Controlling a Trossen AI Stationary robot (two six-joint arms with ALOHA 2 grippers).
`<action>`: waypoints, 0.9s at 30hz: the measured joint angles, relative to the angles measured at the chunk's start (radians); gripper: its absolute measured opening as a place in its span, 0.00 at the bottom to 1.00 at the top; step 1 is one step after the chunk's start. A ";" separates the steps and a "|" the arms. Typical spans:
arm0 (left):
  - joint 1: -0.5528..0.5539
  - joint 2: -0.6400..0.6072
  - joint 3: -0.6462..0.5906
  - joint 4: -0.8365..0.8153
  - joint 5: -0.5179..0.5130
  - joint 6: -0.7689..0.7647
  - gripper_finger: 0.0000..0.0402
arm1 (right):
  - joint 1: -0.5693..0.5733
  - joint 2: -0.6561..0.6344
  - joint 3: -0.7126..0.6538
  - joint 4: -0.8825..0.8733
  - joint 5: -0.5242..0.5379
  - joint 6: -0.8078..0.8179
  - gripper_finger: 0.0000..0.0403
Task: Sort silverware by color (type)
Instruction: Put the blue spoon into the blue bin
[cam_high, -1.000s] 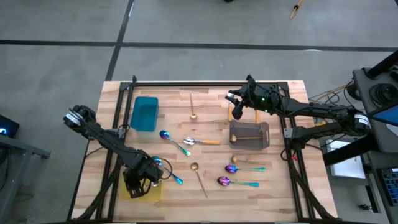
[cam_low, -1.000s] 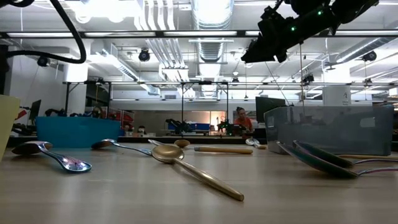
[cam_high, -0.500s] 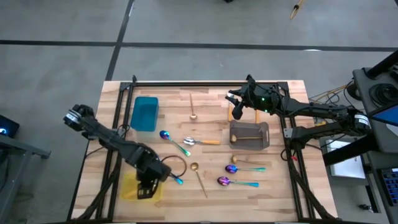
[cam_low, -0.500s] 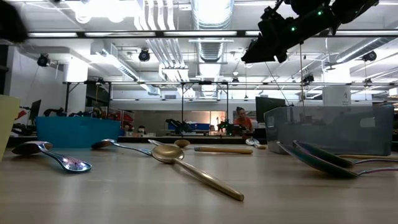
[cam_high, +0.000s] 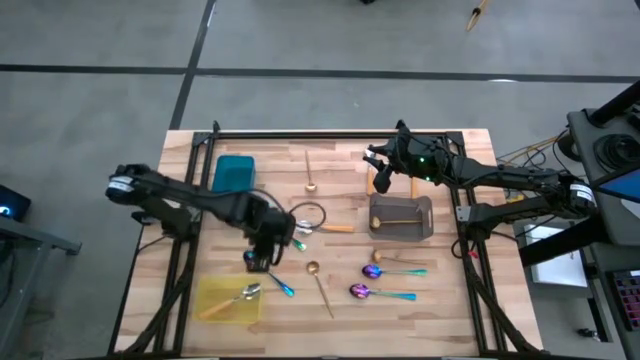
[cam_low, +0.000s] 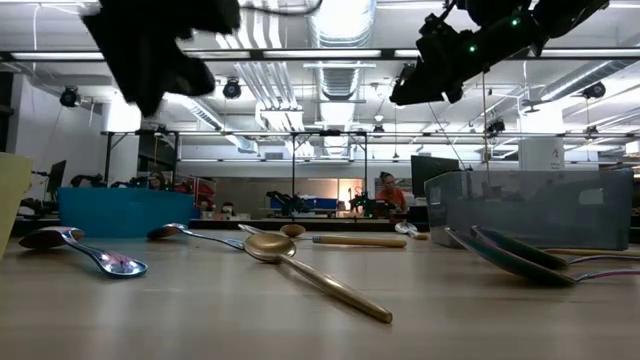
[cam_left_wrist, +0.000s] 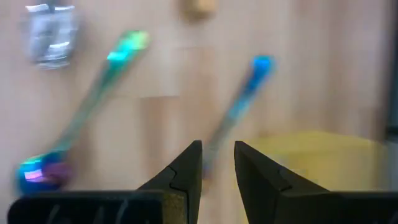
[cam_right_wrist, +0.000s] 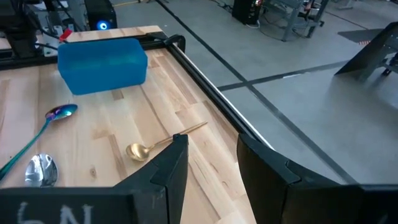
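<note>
My left gripper hangs open and empty over the middle of the table, above the teal handle of a small spoon. An iridescent spoon with a teal handle lies beside it. A silver spoon with an orange handle lies in the yellow tray. Another orange-handled spoon, two gold spoons and two iridescent spoons lie flat on the wood. My right gripper waits open, high near the far edge.
A teal tray stands at the far left. A grey tray at the right holds a gold spoon. Black rails frame the table. Bare wood lies between the yellow tray and the near gold spoon.
My left gripper has left the yellow tray and swung toward the table's far edge and right, ending over the middle of the table. The orange-handled spoon it stood over now shows lying in the yellow tray.
</note>
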 joint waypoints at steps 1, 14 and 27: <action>0.019 0.000 -0.020 0.010 -0.047 0.007 0.19 | 0.000 0.000 0.000 0.000 0.000 0.000 0.32; 0.113 0.041 -0.176 0.232 -0.337 0.221 0.25 | 0.000 -0.001 0.000 0.000 0.002 -0.016 0.32; 0.117 0.197 -0.186 0.174 -0.354 0.333 0.39 | 0.000 -0.001 0.000 0.003 0.003 -0.019 0.32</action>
